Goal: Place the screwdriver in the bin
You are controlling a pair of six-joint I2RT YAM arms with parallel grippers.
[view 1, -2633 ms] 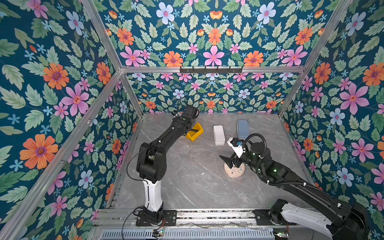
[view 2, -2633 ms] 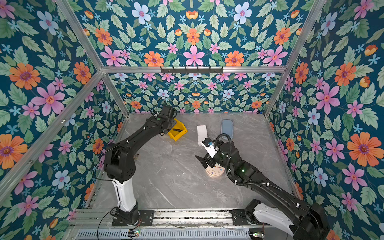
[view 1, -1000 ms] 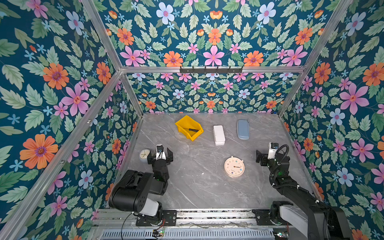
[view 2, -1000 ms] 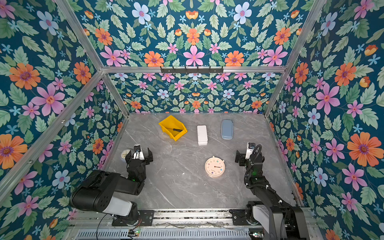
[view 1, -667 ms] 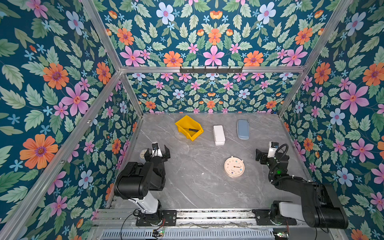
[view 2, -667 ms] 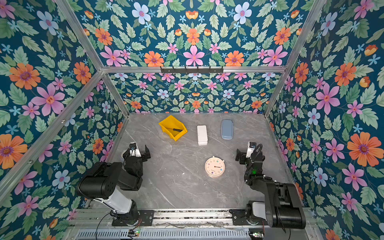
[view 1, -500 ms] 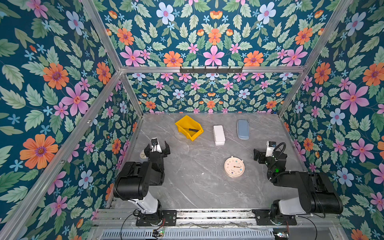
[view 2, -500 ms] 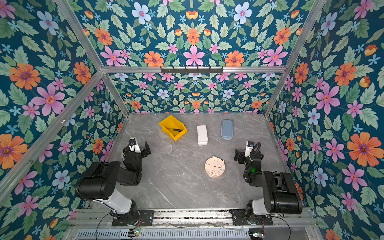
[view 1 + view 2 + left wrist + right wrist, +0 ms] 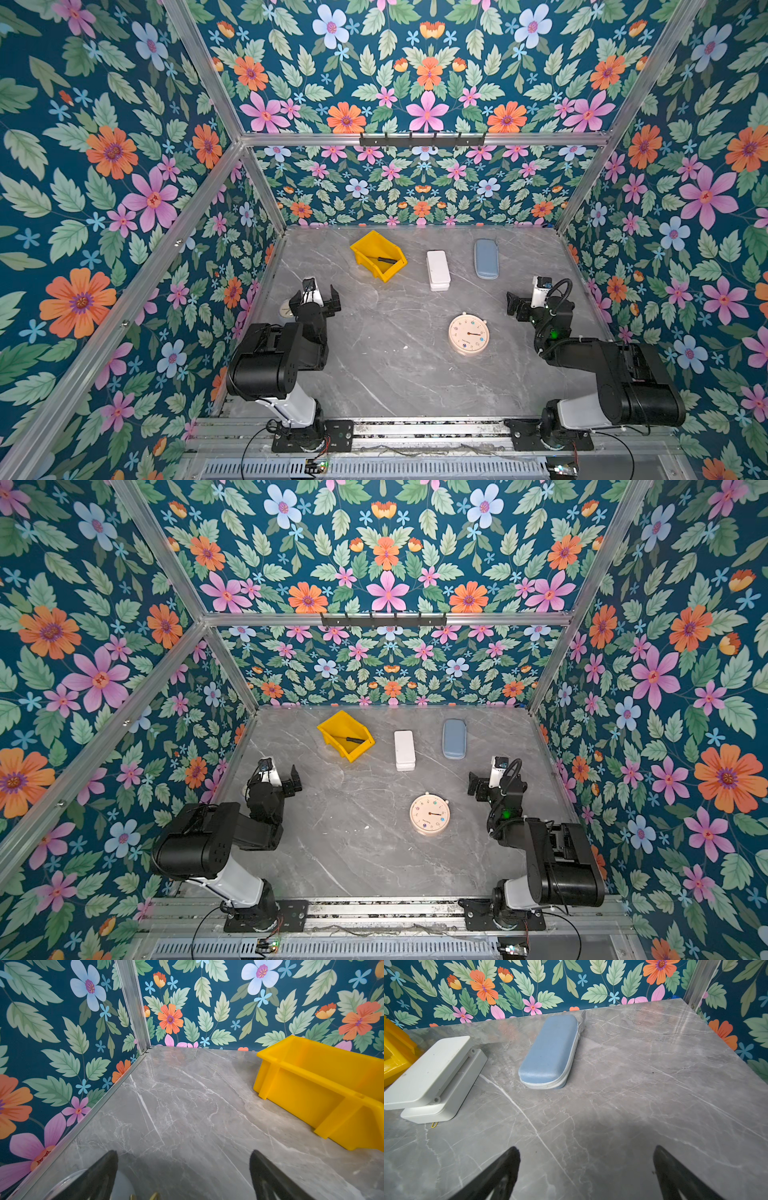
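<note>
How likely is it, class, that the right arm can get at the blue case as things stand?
Probably yes: the right gripper is open and empty, the blue case lies ahead across bare table, and the white box sits apart to one side.

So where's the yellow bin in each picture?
In a top view: the bin sits far back, left of the white box.
In a top view: the same spot.
Left wrist: close up, its ribbed outer wall.
Right wrist: only a corner, beside the white box.
Shared landmark: the flowery back wall just behind it.
</note>
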